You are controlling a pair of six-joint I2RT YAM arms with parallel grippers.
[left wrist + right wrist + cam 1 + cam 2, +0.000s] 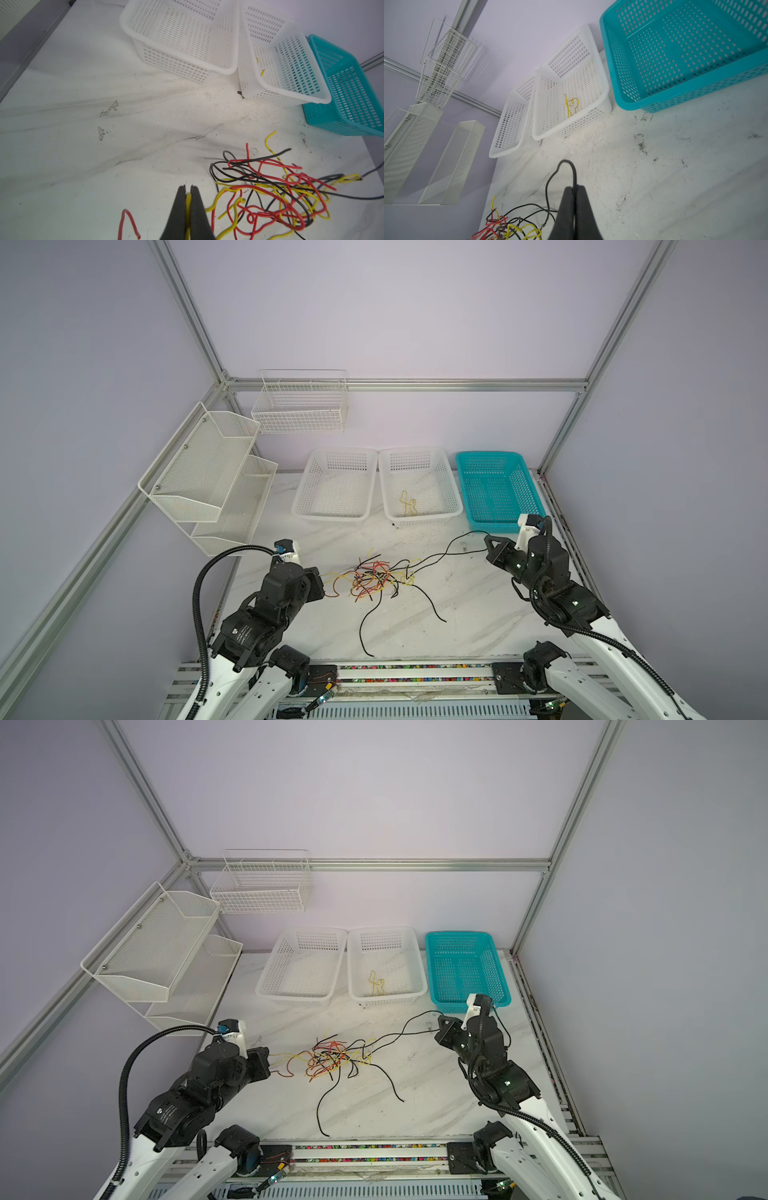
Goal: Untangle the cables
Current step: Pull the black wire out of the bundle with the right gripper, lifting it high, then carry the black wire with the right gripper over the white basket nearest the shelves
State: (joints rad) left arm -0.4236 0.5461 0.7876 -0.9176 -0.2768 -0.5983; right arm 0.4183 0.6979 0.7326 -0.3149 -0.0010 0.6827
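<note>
Two arms low over table in both top views, wrists angled inward; cables tangled between left gripper and right gripper. Left wrist view: jaws clamped on yellow cable, tangle beside tips. Right wrist view: jaws pinching black cable, looping ahead of tips.

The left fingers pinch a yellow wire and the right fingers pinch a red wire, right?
Not quite. The left fingers do pinch a yellow wire, but the right fingers pinch a black wire, not a red one. The right wrist view shows it.
</note>
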